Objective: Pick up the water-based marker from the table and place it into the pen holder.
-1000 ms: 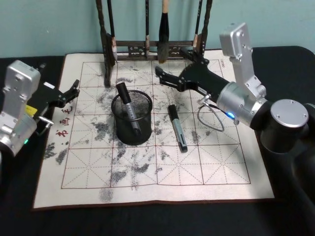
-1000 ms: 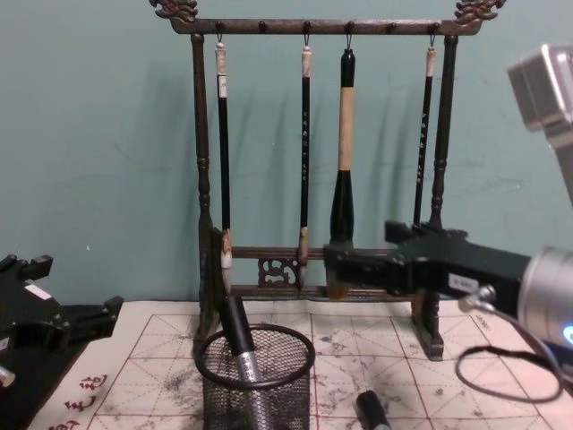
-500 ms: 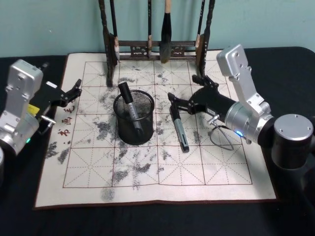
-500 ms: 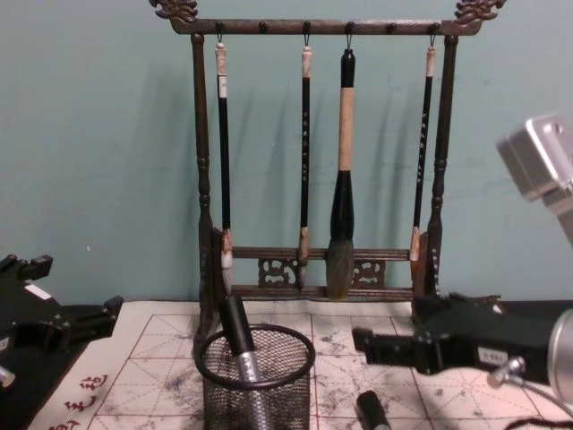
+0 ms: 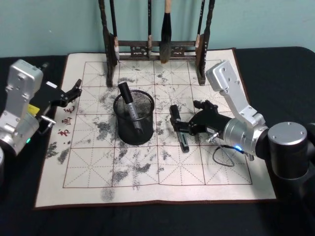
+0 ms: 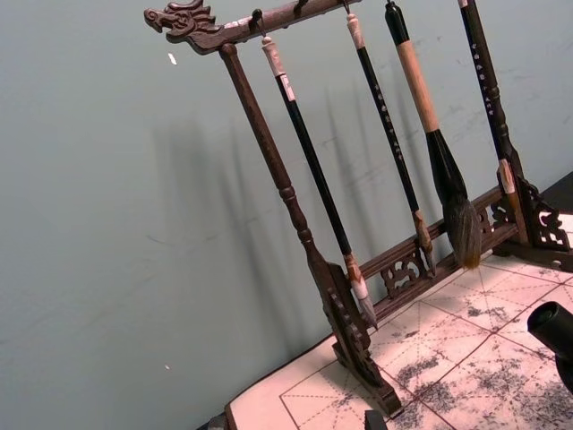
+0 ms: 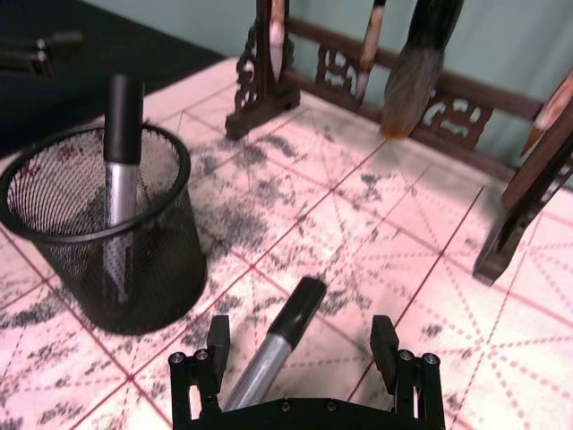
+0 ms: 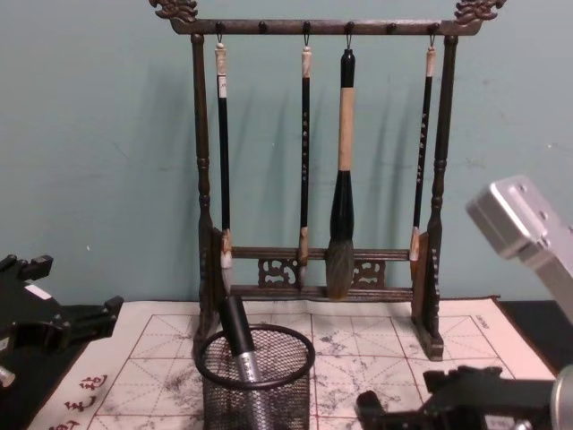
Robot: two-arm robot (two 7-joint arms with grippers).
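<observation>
A black surface (image 5: 290, 64) carries a pale felt mat (image 5: 162, 177) ruled in red squares and blotched with ink, which covers most of its middle. Toward the far edge of the surface, on the mat's far border, stands a dark wooden brush rack (image 8: 204, 179) with carved ends, and four brushes (image 8: 344, 134) hang from its top bar. The right arm reaches in from the right edge of the surface, low over the mat. Its right claw (image 7: 301, 333) is spread open, one finger on each side of the water-based marker (image 5: 183, 142); in the right wrist view the marker runs between the two fingers, nearer one of them, and neither finger grips it. That marker lies flat on the mat, just right of the mat's centre, with its black cap pointing toward the far edge and its grey barrel toward the near edge. The left arm sits at the left edge of the surface, off the mat, and its left claw (image 5: 74, 91) is held above the mat's left border with the fingers apart and nothing between them. The pen holder (image 5: 123, 133), a round black mesh cup, stands upright near the middle of the mat, close to the left of the lying marker but apart from it. A second marker (image 5: 125, 96) leans inside the cup, black cap up above the rim.
</observation>
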